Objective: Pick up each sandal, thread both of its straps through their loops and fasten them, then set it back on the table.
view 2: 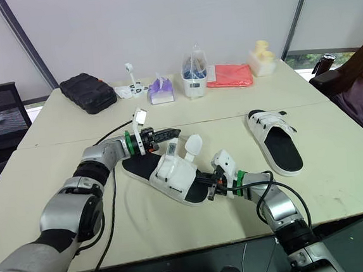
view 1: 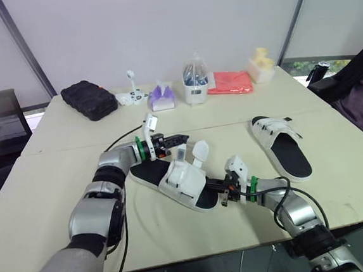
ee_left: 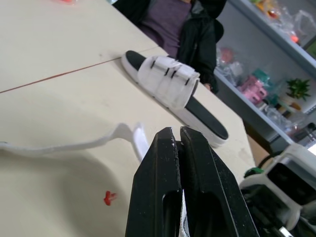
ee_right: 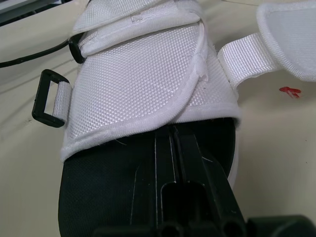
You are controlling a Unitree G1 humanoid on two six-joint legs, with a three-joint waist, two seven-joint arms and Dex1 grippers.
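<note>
A white sandal (view 1: 182, 180) with a black footbed lies in the middle of the table (view 1: 58, 185). Its two straps stand loose: one strap (view 1: 180, 154) rises under my left gripper (view 1: 180, 138), the other strap (view 1: 200, 152) sticks up beside it. My left gripper (ee_left: 176, 131) is shut just above them, and a white strap shows between its fingers. My right gripper (view 1: 219, 185) is shut at the sandal's near end, lying low over the footbed (ee_right: 108, 182) with its tips at the edge of the white upper (ee_right: 148, 69). An empty black loop (ee_right: 47, 98) hangs at the upper's side. A second sandal (view 1: 281, 146) lies at the right with its straps fastened.
Along the far edge stand a black case (view 1: 89, 99), a purple tissue pack (view 1: 162, 96), a clear container (view 1: 196, 84), a red cloth (view 1: 229, 82) and a pale yellow object (view 1: 261, 65). A black cable (view 1: 121, 141) runs beside my left arm. A chair with dark clothing (view 1: 355, 89) is at the right.
</note>
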